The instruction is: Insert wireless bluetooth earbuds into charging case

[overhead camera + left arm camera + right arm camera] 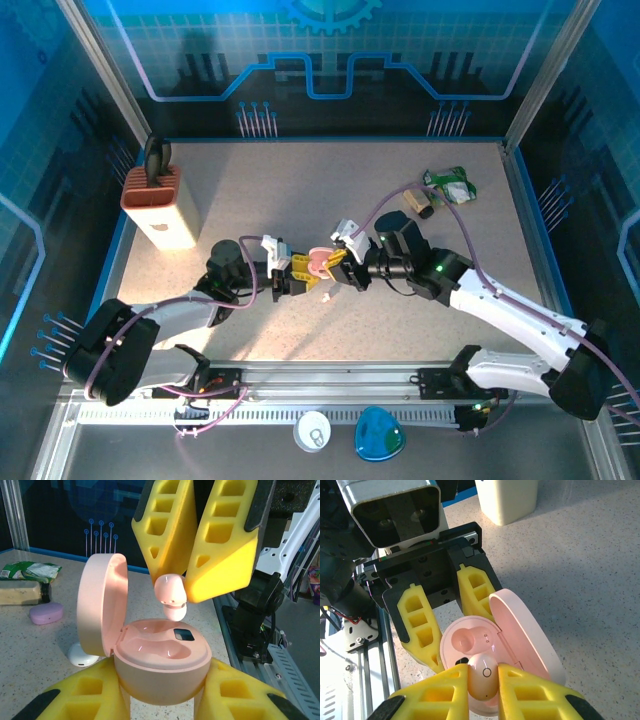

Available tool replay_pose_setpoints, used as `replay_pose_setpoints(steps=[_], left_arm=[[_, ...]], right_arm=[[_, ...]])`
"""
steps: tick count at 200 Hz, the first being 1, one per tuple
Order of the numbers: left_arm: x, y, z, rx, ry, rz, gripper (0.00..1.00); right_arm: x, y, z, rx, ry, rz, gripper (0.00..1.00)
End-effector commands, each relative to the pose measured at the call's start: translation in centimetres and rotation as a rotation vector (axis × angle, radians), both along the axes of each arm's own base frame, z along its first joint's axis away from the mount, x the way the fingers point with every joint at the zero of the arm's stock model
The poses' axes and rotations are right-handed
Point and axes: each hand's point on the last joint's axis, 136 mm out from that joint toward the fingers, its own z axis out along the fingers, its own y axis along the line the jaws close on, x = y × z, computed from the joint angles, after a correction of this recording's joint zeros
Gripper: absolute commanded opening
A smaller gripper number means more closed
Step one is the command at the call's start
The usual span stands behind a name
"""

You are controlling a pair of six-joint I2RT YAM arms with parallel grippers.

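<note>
My left gripper is shut on the base of a pink charging case, whose lid stands open to the left. Both of its wells look empty. Just above the case hangs a pink earbud, pinched between the yellow fingers of my right gripper, which is shut on it. From the right wrist the earbud sits over the near well of the case, close to it but apart. In the top view the two grippers meet at mid-table around the case.
A small white piece lies on the table behind the lid. A lilac case, a bottle and a green packet lie farther back. A beige block stands at the far left. White and blue items lie before the rail.
</note>
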Motion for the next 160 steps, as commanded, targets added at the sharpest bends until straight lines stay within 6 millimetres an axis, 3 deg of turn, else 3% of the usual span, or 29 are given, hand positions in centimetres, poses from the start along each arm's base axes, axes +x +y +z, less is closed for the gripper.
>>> replay_pose_setpoints(steps=[1,98,130,160], left_arm=[[0.1,-0.1,1.5,-0.032,-0.05,-0.024,0.28],[0.4,-0.1,1.9,-0.041,-0.067,-0.003,0.27],[0.4,0.0,2.0,-0.042,-0.073,0.0,0.28],[0.6,0.0,1.8,-0.038,-0.075,0.014,0.28]], right_arm=[[-0.2,0.5,1.0,0.005,-0.033,0.027,0.19],[0.4,0.1,-0.4,-0.042,-0.027,0.004,0.2],[0.4,0.1,0.8,-0.006,-0.044,-0.005,0.4],[0.2,-0.3,2.5,0.057,-0.076,-0.013,0.48]])
